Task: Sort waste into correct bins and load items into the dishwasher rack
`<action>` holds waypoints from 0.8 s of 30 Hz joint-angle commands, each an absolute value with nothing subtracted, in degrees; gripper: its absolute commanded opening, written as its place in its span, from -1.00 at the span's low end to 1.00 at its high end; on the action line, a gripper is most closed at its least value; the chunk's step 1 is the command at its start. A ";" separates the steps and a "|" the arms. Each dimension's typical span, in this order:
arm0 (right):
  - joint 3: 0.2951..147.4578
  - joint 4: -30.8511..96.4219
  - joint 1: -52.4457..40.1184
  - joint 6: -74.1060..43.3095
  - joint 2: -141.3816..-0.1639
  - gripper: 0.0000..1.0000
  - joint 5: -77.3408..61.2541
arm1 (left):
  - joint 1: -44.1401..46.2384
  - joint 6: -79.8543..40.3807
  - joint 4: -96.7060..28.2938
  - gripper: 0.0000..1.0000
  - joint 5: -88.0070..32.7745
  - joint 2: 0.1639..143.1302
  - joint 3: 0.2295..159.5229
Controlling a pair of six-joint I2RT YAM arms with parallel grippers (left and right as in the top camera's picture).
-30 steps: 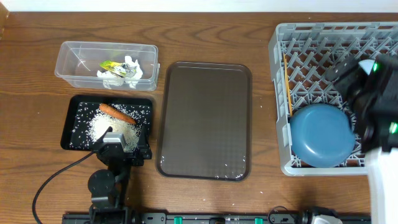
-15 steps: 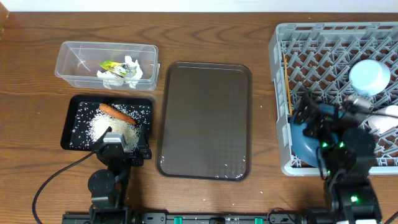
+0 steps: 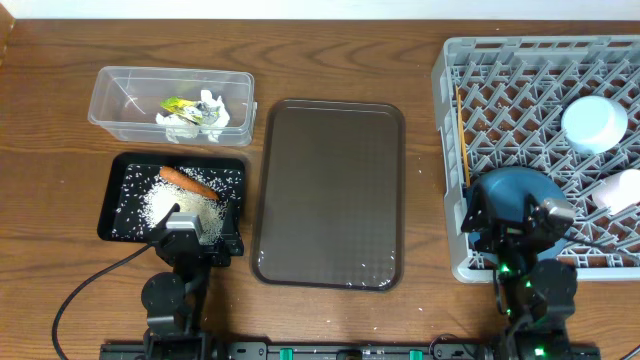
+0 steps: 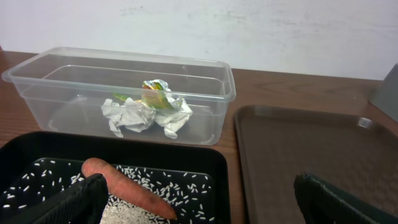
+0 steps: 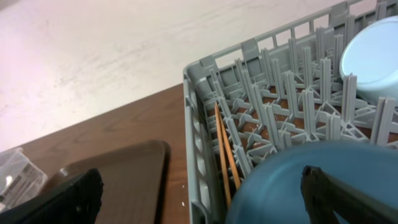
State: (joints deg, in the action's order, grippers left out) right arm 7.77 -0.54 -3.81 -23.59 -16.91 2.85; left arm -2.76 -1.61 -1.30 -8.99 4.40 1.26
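Waste sorted at left, dishwasher rack [image 3: 540, 60] loaded at right; both grippers stand wide apart and hold nothing.
The chopsticks [image 3: 463, 135] lie along the rack's left wall, long axis running near to far. The blue dish [image 3: 512, 192] fills the near-left corner, its near edge hidden by the right gripper [image 5: 200, 180] above it. The light-blue bowl [image 3: 594, 123] sits farther right, and the white cup [image 3: 624, 190] is cut off by the frame edge. In the black tray [image 3: 120, 170] the carrot [image 3: 188, 182] lies on rice [image 3: 165, 208], slanting from far-left to near-right. The left gripper [image 4: 199, 186] hovers at this tray's near edge. The clear tub [image 3: 125, 100] holds crumpled paper [image 3: 195, 120] and a wrapper [image 3: 178, 104] whose shape is hard to make out. The brown serving tray [image 3: 330, 195] lies between.
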 commanded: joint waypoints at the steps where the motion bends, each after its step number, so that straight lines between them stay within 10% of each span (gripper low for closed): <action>1: 3.75 -1.93 -5.32 -21.06 -12.82 0.98 1.83 | -2.44 -1.32 -3.18 0.95 -9.37 4.40 0.23; 24: 0.32 4.34 -2.55 -3.03 -0.27 0.99 -0.45 | -2.44 -1.32 -3.18 0.95 -9.37 4.40 0.23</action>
